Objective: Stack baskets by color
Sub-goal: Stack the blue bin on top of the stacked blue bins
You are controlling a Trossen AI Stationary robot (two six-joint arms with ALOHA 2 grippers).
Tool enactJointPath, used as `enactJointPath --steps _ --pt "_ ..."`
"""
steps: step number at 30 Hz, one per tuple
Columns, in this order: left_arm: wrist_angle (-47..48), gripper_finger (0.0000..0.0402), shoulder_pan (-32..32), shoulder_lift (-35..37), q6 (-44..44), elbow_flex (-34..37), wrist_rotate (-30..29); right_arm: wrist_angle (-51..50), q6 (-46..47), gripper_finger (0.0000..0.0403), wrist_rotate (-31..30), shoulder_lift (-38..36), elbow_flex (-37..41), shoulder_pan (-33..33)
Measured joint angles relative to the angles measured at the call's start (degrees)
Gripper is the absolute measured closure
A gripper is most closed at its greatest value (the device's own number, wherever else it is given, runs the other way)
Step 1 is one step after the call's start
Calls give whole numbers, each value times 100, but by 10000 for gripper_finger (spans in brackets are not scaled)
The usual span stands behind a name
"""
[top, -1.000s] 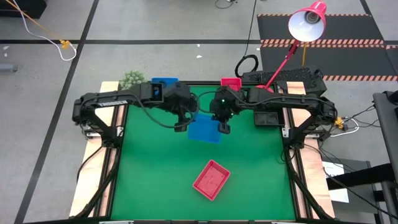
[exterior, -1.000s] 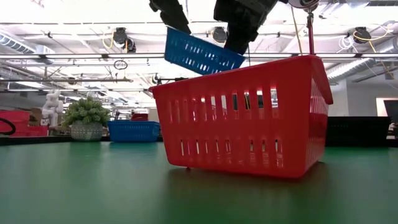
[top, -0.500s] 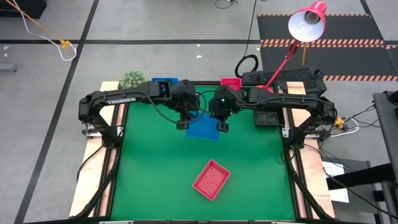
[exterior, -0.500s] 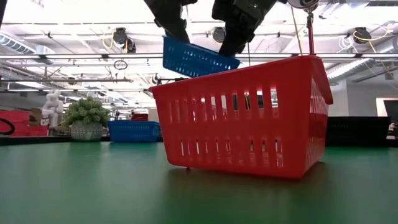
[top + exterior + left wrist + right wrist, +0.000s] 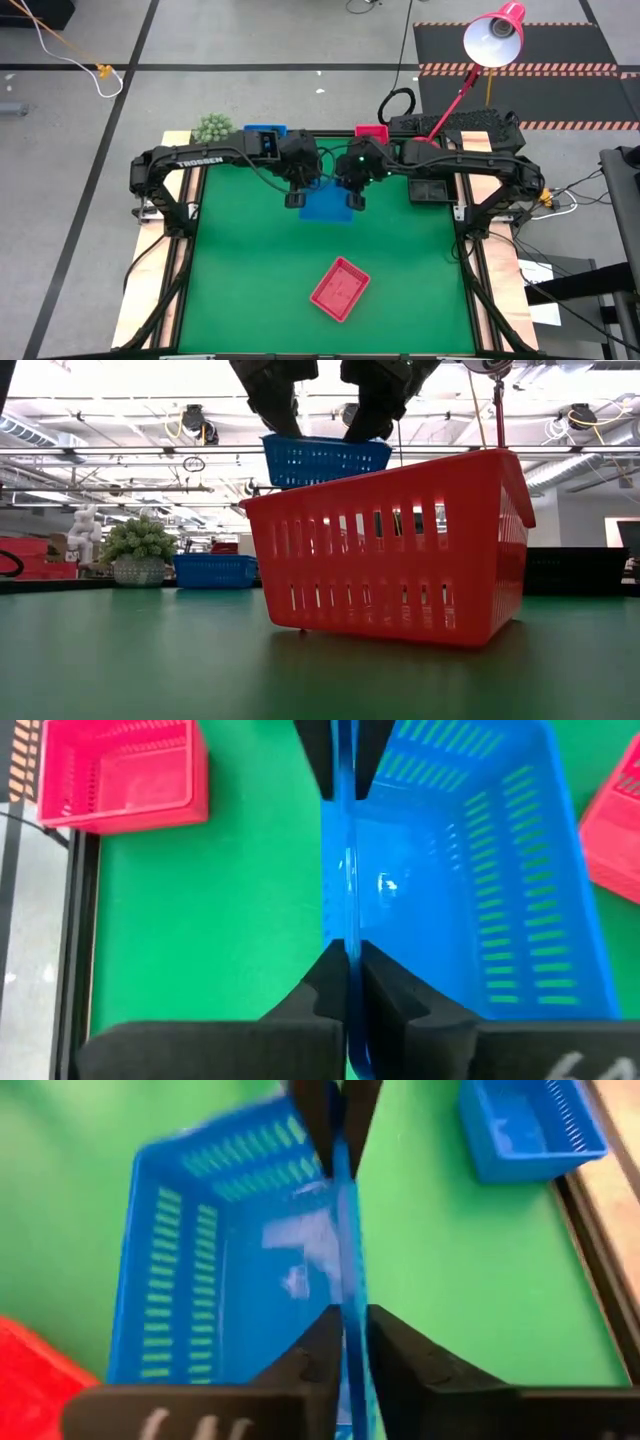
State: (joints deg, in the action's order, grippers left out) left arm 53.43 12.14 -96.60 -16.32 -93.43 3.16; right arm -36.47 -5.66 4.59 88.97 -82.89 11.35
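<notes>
A blue basket (image 5: pixel 325 207) hangs level above the far middle of the green table, between my two grippers. My left gripper (image 5: pixel 296 200) is shut on the left end of its far long wall. My right gripper (image 5: pixel 352 200) stands at the right end of that same wall with its fingers close about it. A red basket (image 5: pixel 340 288) rests on its base nearer the front. At the far edge sit a second blue basket (image 5: pixel 265 131) and a second red basket (image 5: pixel 371 131). A black basket (image 5: pixel 430 188) lies beside the right arm. My left gripper pinches the blue basket's far long wall (image 5: pixel 346 925) between its two fingers, one inside and one outside, slanting down from the table's left. The basket hangs level and clear of the table. My right gripper has one finger (image 5: pixel 318 1350) inside and one outside that same wall (image 5: pixel 347 1270), slanting down from the right; a thin gap may show at the outer finger.
A green plant ball (image 5: pixel 211 127) stands at the far left corner. A red lamp (image 5: pixel 495 35) leans in over the far right. The arms' frames run along both sides of the table (image 5: pixel 240 290). The red basket (image 5: pixel 390 545) stands below and in front of the hanging one.
My left gripper has come down and toward the right onto the hanging blue basket and shut on its wall. The basket, tilted and skewed before with only my right gripper on it, has swung level and square to the table. My right gripper has stayed in place.
</notes>
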Motion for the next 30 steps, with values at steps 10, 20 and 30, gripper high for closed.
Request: enactJointPath --steps 10,20,30 --pt "-53 392 322 319 357 9 -40 123 1671 255 -34 -820 0 213" --pt "-784 390 682 671 922 9 -236 -278 2898 247 -1819 -1433 1 62" --pt "-1292 388 708 692 1250 7 -372 -338 2962 266 -2705 -1373 238 69"
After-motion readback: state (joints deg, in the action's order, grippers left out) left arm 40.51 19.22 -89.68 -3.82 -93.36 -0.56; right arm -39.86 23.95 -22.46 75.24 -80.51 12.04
